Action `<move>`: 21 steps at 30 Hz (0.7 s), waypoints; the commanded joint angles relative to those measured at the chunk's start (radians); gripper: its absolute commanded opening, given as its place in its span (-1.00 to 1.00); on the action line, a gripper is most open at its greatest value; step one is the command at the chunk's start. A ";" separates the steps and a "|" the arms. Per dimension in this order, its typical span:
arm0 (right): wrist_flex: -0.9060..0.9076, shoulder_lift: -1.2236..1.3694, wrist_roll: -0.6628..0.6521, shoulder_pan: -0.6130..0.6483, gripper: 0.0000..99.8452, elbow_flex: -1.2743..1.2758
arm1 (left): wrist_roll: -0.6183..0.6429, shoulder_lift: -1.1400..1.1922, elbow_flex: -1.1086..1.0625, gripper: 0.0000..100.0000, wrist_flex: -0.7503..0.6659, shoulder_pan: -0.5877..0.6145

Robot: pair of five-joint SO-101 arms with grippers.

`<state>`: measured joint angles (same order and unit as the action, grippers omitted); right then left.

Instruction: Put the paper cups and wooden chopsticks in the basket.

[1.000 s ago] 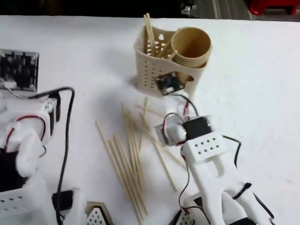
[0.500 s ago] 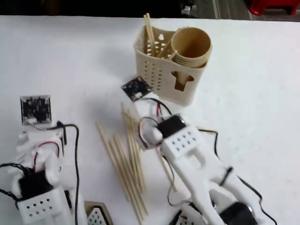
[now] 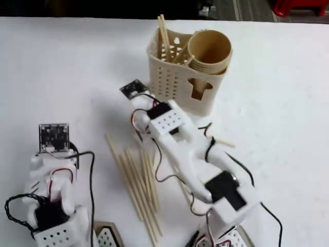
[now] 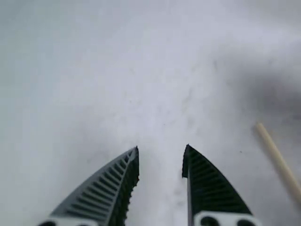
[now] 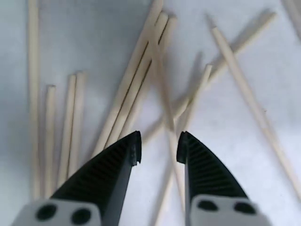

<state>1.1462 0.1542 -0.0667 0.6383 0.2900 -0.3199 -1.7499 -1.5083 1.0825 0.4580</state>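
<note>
Right wrist view: chopsticks [image 5: 136,80] scattered beneath right gripper [image 5: 159,147].

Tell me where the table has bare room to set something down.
Bare: the table left of the basket, out to the far left edge, and the wide stretch right of the basket. Crowded: the near middle, where loose chopsticks lie under and beside the right arm; the left arm sits at the near left corner.

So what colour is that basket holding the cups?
The plastic basket is cream, perforated with rows of small holes; clearest in the high view.
</note>
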 commanded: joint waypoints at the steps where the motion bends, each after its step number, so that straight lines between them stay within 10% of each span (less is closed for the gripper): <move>1: -0.012 0.073 -0.002 -0.030 -0.72 -0.097 | -0.012 -0.067 0.005 -0.67 0.046 0.010; 21: 0.021 0.239 -0.003 -0.085 -0.73 -0.209 | -0.012 -0.074 0.002 -0.67 0.052 0.010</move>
<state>1.1477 0.4074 -0.0667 0.5616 0.0905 -0.3199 -1.8144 -1.5113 1.1316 0.4580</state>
